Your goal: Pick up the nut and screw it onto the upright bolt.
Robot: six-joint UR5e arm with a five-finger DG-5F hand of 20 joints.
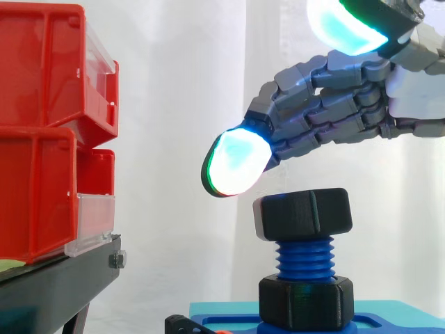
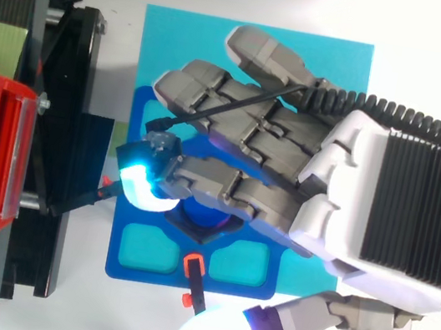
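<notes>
A black nut (image 1: 302,213) sits on top of the blue upright bolt (image 1: 304,257), with bare threads below it. A second black nut (image 1: 306,300) rests at the bolt's foot on the blue fixture (image 2: 138,253). My hand (image 1: 334,104) hovers just above the upper nut, coming in from the right. Its fingers reach out leftward over the bolt, and one glowing fingertip (image 1: 236,163) hangs above and left of the nut without touching it. The thumb pad (image 1: 344,24) is raised high, well apart from the nut. From above, the hand (image 2: 382,209) covers most of the bolt (image 2: 200,212).
Red bins (image 1: 49,139) are stacked on a black stand (image 1: 55,285) to the left, a short gap from the fingertip. The fixture lies on a cyan plate (image 2: 182,40). A small orange-and-black clip (image 2: 192,275) sits at the fixture's near edge.
</notes>
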